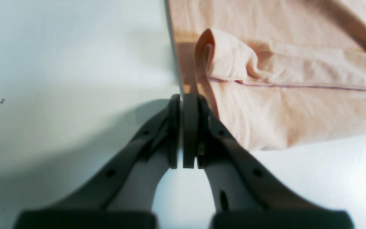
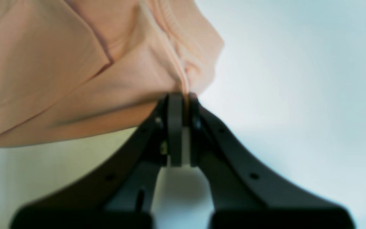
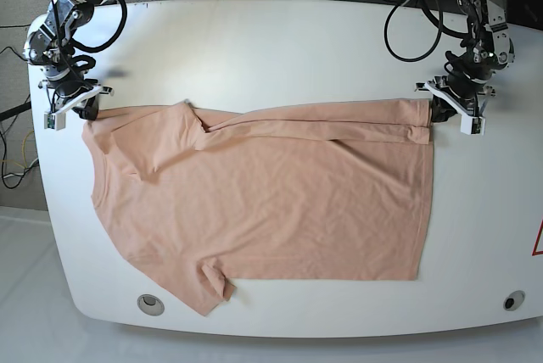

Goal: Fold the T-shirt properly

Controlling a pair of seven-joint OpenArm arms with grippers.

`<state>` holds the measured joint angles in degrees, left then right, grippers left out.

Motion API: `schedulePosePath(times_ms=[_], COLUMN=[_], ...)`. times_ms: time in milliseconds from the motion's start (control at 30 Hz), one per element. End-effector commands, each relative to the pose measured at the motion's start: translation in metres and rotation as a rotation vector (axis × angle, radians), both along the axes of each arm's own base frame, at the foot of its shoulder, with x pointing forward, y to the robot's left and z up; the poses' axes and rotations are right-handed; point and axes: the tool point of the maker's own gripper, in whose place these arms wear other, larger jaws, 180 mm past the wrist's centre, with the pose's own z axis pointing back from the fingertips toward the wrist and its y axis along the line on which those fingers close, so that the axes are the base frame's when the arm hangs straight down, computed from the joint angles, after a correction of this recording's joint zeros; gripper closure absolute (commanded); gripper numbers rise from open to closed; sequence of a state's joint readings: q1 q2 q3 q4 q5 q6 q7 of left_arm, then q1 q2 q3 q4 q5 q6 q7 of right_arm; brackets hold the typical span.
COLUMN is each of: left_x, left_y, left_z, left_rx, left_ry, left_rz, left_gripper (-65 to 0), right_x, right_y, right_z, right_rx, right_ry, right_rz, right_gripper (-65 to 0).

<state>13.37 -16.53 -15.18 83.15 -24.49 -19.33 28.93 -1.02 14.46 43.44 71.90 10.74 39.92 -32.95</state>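
Right gripper pinching its T-shirt (image 3: 263,202) corner at 9 o'clock, left gripper (image 3: 437,110) at 3 should open and grasp its own, then both travel level toward 6 o'clock together.

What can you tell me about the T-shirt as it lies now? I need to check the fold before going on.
The T-shirt is plain peach-pink, soft cotton-looking knit, lightly wrinkled, spread flat on the white table. Its far long edge is folded over toward the middle in a narrow band. One short sleeve sticks out at the near edge. The right gripper is shut on a bunched corner at the neck end; the left gripper is shut on nothing, just beside the folded hem corner at the other end.
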Motion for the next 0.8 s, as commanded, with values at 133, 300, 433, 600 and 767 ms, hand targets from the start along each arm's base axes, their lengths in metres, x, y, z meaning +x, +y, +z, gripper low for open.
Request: schedulePosePath(times_ms=[133,300,433,600,767], left_x=[-0.003,-0.004,0.002,0.0,0.001], left_y=[0.012,0.017,0.02,0.021,0.024], left_z=[0.006,0.008,0.019,0.022,0.019], left_rx=[0.021,0.007,-0.015,-0.03,-0.034], left_ry=[0.002,-0.002,-0.034,-0.024,0.01], left_rz=[0.01,0.02,0.007,-0.021,0.012], left_gripper=[0.0,0.0,-5.2,-19.9,-40.6], right_x=[0.005,0.006,0.007,0.007,0.008], right_y=[-0.007,-0.007,-0.008,-0.008,-0.007], right_z=[0.008,0.009,0.012,0.012,0.011], right_rx=[-0.025,-0.027,-0.032,-0.032,-0.03], right_ry=[-0.013,-0.015,-0.026,-0.028,-0.034], right_rz=[0.005,0.006,0.005,0.003,0.003], right_gripper=[0.0,0.0,0.0,0.0,0.0])
